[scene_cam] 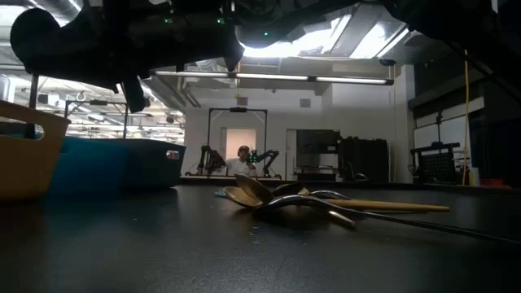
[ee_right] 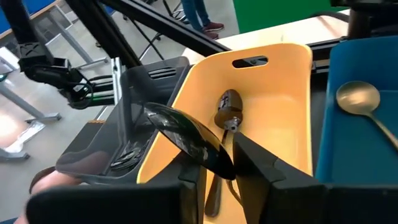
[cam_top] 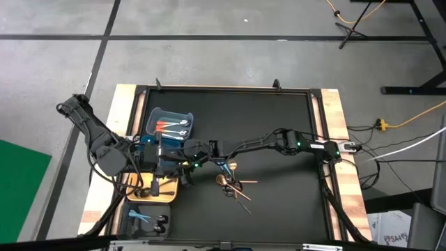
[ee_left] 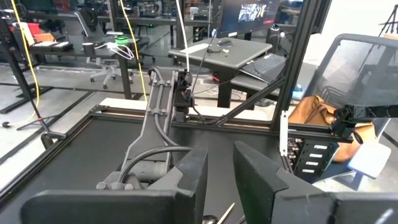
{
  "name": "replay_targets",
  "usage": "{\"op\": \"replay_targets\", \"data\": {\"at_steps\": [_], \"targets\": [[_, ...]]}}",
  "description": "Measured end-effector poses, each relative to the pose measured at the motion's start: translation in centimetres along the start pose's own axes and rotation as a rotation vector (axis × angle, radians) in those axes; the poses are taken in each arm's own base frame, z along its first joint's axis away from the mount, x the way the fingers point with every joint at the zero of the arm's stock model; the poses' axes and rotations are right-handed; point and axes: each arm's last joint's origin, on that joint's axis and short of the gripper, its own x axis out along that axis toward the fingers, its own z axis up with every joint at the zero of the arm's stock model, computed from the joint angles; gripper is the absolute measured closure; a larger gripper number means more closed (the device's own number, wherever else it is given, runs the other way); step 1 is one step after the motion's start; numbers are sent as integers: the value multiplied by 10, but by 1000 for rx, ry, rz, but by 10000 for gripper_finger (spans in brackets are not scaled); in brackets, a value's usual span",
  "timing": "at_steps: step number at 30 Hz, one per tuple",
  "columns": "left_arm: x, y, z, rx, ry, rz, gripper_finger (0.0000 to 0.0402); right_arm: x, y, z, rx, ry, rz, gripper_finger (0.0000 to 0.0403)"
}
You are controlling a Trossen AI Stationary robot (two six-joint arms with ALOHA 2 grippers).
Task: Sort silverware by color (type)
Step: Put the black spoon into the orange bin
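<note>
Hidden or unclear first:
- In the high view, both gripper tips lost among dark arm links over the bins at the table's left.
- Second blue bin (cam_top: 148,148) mostly covered by the arms there.
- Contents of the yellow bin (cam_top: 167,196) just dark smudges from above.
- Pile of gold/copper silverware (cam_top: 233,187) on the open mat, handles crossed and overlapping, so no exact count. At least three spoon bowls in the low view, plus one long gold handle.
- Sliver of a utensil (ee_left: 217,216) cut off at the frame edge of the left wrist view, type unreadable.

Grippers:
- Right gripper (ee_right: 217,155) above the yellow bin, fingers standing apart.
- One black spoon (ee_right: 186,140) between them, leaning on one finger. Cannot tell whether pinched or loose.
- Left gripper (ee_left: 221,171) high over the mat near the bins, fingers parted narrowly, nothing between.

Counts:
- Four bins: two blue, one yellow, one grey (cam_top: 132,226).
- One dark spoon (ee_right: 227,109) lying in the yellow bin, colour hard to call.
- One gold spoon (ee_right: 357,98) in the blue bin just beside the yellow bin.
- Orange-handled pieces (cam_top: 167,125) in the far blue bin (cam_top: 157,115), roughly three, too small to confirm.
- Light blue pieces (cam_top: 139,217) in the grey bin, about two.
- Black pieces (cam_top: 160,223) beside them, number unclear.
</note>
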Motion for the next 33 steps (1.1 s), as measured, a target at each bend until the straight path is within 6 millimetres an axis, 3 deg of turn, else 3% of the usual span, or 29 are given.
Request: {"op": "replay_targets", "data": {"at_steps": [17, 27, 33], "targets": [[0, 2, -7, -16, 56, 17, 331, -1, -3, -4, -24, 30, -88, 333], [0, 8, -46, -195, 397, 67, 331, -1, -3, -4, -24, 31, -87, 333], [9, -2, -68, -179, 591, 57, 331, -1, -3, -4, -23, 33, -89, 333]]}}
